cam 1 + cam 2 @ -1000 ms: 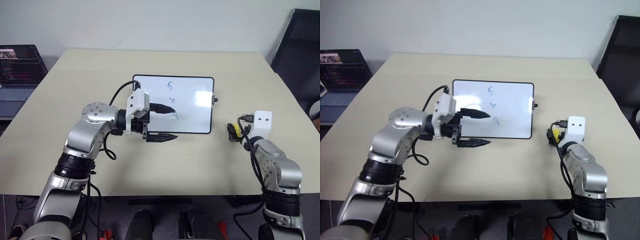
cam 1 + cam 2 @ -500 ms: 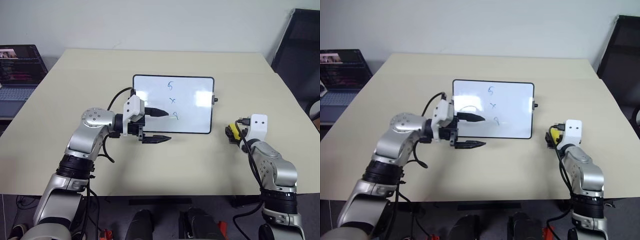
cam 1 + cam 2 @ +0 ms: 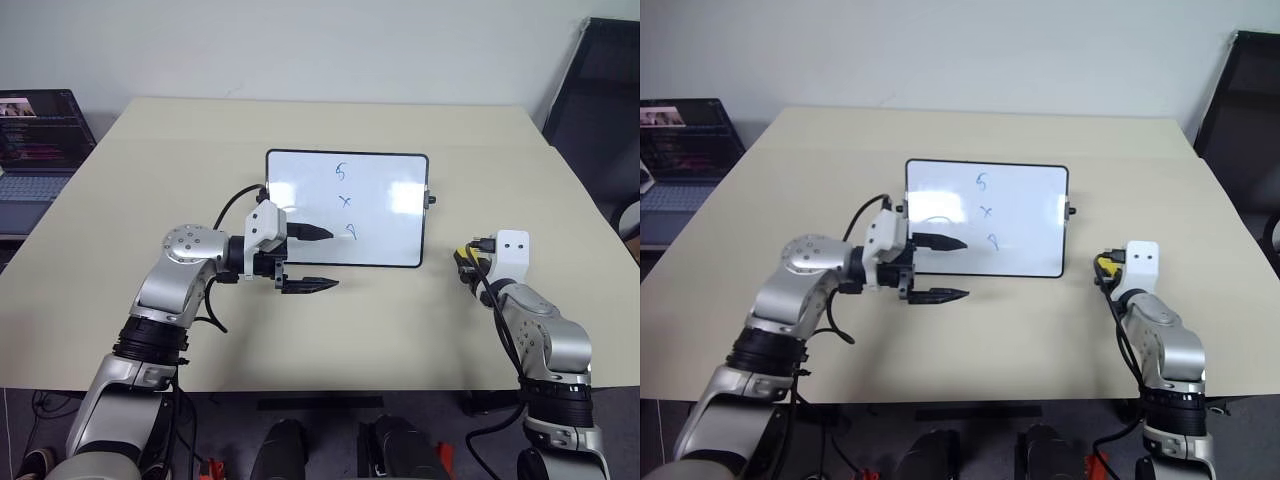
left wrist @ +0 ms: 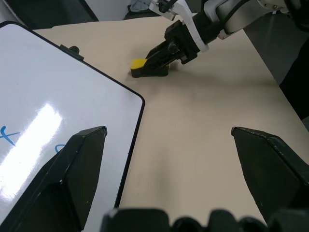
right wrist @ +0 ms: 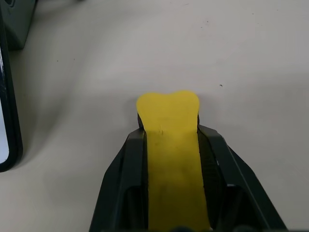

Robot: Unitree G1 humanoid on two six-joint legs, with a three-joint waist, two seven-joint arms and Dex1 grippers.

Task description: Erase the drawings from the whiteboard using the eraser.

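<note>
The left tool [image 3: 312, 258] is held wide open with nothing in it, poised at the near left corner of the whiteboard [image 3: 390, 225], one finger over the board's surface and the other over the bench [image 3: 150, 180] just in front of the board. On the whiteboard, the drawings [image 3: 344, 201] stand untouched in a column near its middle. To the right of the whiteboard, apart from its right edge, the eraser [image 5: 170, 145] is gripped by the right tool [image 4: 161, 53], whose fingers are pressed against its two long sides while it rests on the bench.

The step in hand is judged to be the pick-up, with the grasp just made. Next, the eraser must be lifted and carried left over the board's frame to the marks, dark side down.

The eraser's underside cannot be made out, and from the head views it is largely hidden behind the right wrist.
</note>
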